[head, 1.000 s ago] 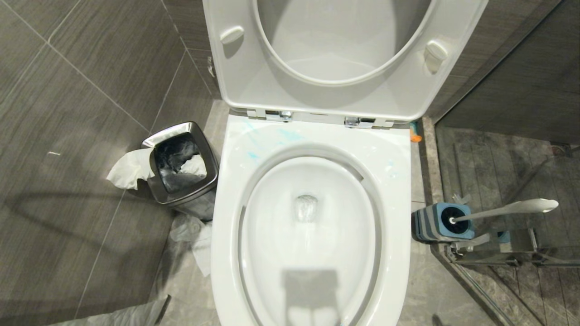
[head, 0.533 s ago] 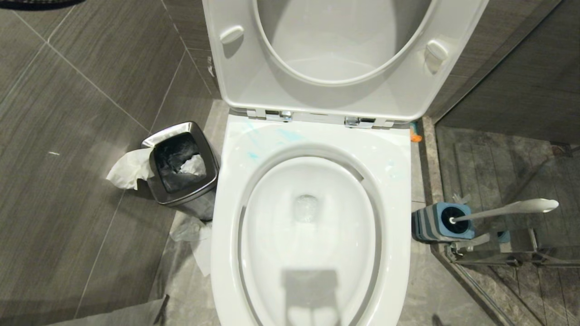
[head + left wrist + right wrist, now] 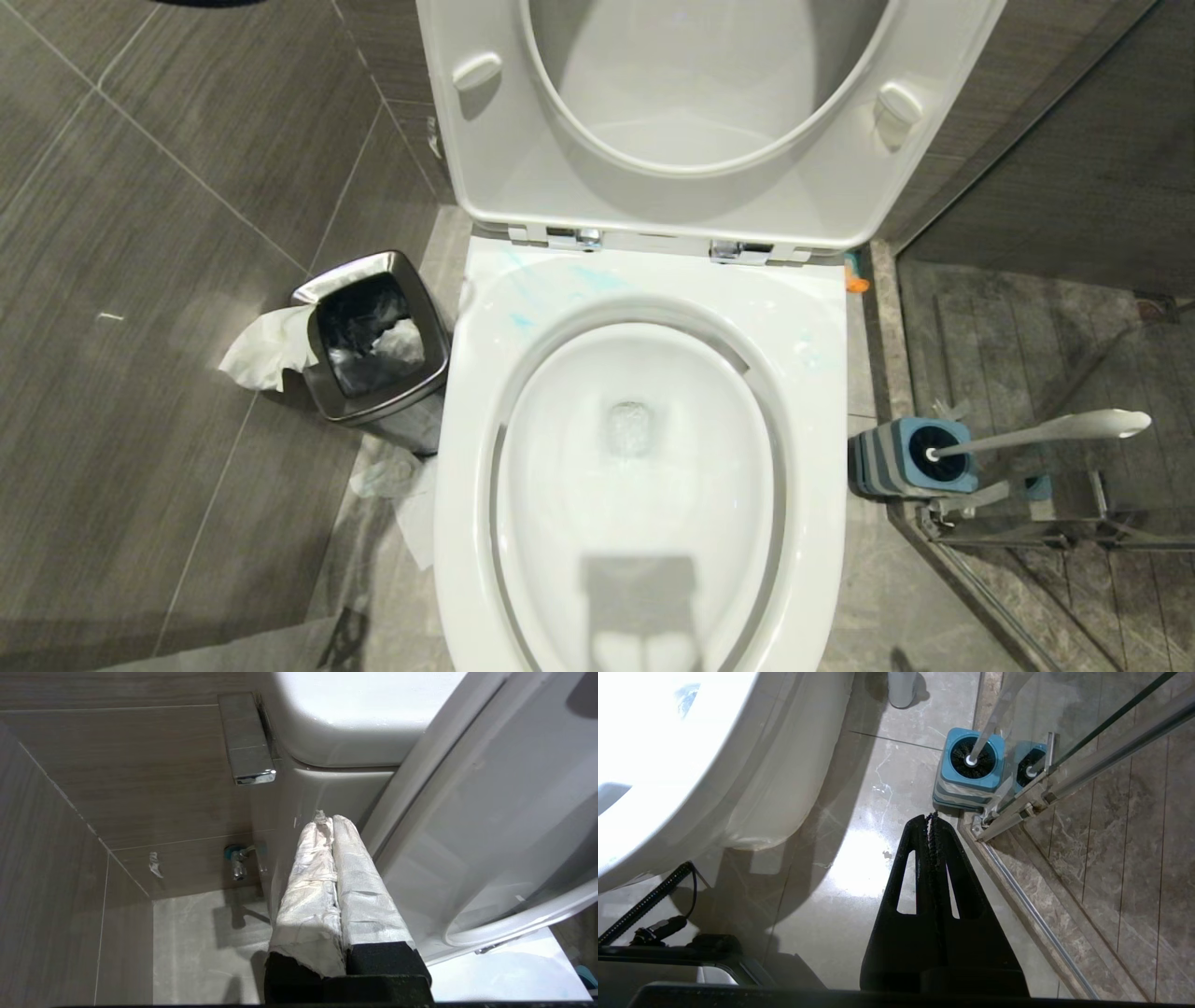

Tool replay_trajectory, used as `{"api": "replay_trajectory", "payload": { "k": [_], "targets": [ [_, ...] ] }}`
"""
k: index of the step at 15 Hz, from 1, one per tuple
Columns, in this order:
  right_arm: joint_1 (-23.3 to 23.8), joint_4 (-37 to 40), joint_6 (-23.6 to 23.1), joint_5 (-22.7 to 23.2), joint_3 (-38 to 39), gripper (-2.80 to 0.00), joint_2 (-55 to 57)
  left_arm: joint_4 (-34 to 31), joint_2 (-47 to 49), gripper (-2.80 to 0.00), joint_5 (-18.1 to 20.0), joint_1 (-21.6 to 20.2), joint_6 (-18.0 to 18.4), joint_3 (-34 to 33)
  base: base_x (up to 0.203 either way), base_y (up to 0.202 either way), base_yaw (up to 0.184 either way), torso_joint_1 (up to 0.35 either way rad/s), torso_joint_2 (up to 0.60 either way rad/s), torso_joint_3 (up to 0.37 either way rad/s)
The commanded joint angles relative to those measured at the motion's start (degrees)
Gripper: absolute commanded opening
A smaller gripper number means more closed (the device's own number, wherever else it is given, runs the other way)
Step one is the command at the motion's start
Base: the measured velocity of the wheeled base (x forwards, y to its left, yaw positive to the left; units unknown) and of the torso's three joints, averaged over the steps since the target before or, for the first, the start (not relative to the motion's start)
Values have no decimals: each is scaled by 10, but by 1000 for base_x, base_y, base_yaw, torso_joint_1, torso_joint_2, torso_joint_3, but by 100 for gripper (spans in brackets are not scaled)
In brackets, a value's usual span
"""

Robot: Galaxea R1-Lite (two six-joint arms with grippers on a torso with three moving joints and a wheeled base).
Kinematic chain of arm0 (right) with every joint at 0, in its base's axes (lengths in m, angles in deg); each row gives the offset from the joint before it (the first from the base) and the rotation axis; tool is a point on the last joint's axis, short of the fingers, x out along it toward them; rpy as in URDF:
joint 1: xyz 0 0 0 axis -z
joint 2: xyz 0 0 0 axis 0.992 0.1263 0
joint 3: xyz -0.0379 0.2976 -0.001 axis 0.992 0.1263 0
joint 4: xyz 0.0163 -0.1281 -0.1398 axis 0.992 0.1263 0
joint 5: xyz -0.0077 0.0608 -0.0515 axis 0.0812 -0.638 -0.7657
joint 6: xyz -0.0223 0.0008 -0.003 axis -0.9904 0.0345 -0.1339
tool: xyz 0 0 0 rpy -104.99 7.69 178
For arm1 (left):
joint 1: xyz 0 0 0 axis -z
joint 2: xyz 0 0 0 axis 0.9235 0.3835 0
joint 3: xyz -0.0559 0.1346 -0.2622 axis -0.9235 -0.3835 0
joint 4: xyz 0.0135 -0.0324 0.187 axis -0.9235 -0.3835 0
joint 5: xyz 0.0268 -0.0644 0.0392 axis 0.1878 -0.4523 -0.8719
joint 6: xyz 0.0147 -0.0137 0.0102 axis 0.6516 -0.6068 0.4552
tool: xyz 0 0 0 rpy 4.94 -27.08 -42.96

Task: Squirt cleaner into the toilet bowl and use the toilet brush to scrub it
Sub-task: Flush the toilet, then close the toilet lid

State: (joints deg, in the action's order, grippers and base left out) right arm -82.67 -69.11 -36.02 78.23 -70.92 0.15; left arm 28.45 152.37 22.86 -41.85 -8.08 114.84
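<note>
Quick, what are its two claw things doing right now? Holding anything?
Left gripper: shut, holding nothing, up beside the toilet tank near the raised lid.
Right gripper: shut, holding nothing, above the floor short of the toilet brush in its holder.

You will find no text, label, brand, number or sign that can be read in these views, not on the toilet bowl (image 3: 822, 392), not on the bin (image 3: 322, 397), not on the brush holder (image 3: 878, 462).
</note>
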Motion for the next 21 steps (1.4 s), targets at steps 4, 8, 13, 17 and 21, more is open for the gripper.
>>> {"api": "replay_trajectory", "payload": {
  "k": [4, 8, 13, 17, 21],
  "targets": [
    [0, 0, 0, 0, 0, -280, 0, -96, -3, -280, -1, -19, 1, 13, 0, 0, 0, 0, 0, 0],
    [0, 0, 0, 0, 0, -280, 0, -148, -16, -280, 4, -51, -8, 16, 0, 0, 0, 0, 0, 0],
    [0, 0, -1, 0, 0, -280, 0, -102, 15, -280, 123, -93, -65, 15, 0, 0, 0, 0, 0, 0],
    [0, 0, 0, 1, 0, -280, 0, 39, 78, -280, 209, -125, -111, 15, 0, 0, 0, 0, 0, 0],
    [0, 0, 0, 0, 0, -280, 0, 89, 110, -280, 261, -131, -126, 15, 0, 0, 0, 0, 0, 0]
  ]
}}
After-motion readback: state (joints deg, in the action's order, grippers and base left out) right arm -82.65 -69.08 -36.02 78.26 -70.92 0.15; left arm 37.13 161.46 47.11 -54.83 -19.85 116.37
